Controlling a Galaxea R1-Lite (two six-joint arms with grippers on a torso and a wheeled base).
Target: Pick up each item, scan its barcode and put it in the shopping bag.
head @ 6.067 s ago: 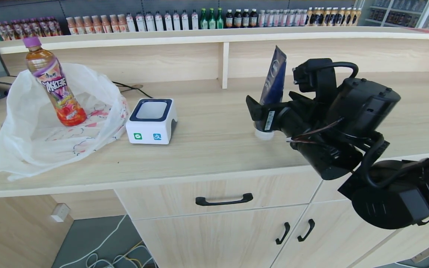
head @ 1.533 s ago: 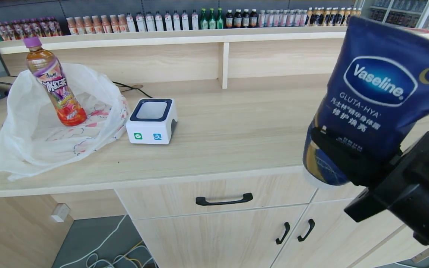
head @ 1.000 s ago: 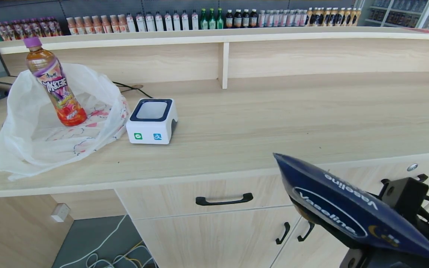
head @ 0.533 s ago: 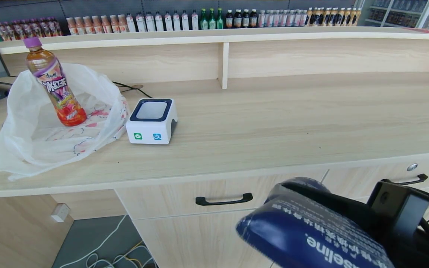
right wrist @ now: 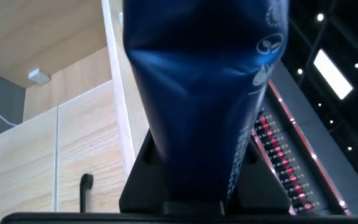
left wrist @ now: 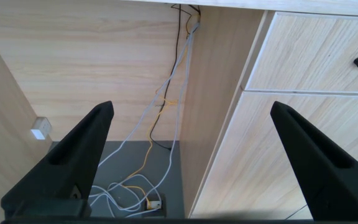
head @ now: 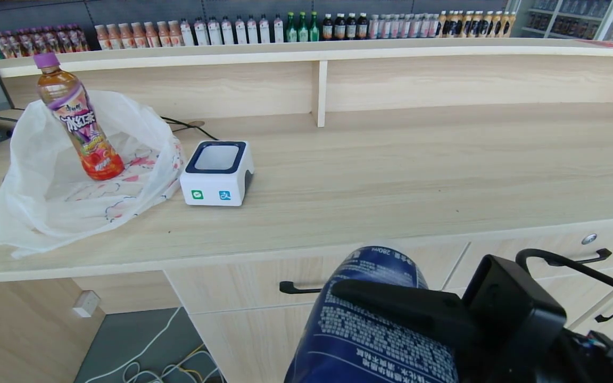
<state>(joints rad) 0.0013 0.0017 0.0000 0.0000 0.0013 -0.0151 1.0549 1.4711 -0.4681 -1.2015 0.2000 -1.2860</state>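
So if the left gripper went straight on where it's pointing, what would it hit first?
The left gripper would probably meet the hanging cables beside the cabinet's side panel; depth is unclear.

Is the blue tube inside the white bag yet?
No, the blue tube is clamped in the right hand in front of the drawers; the bag on the counter holds only a bottle.

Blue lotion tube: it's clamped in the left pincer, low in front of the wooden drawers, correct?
No: it's the right pincer that clamps the blue lotion tube, low in front of the wooden drawers; the head view shows it.
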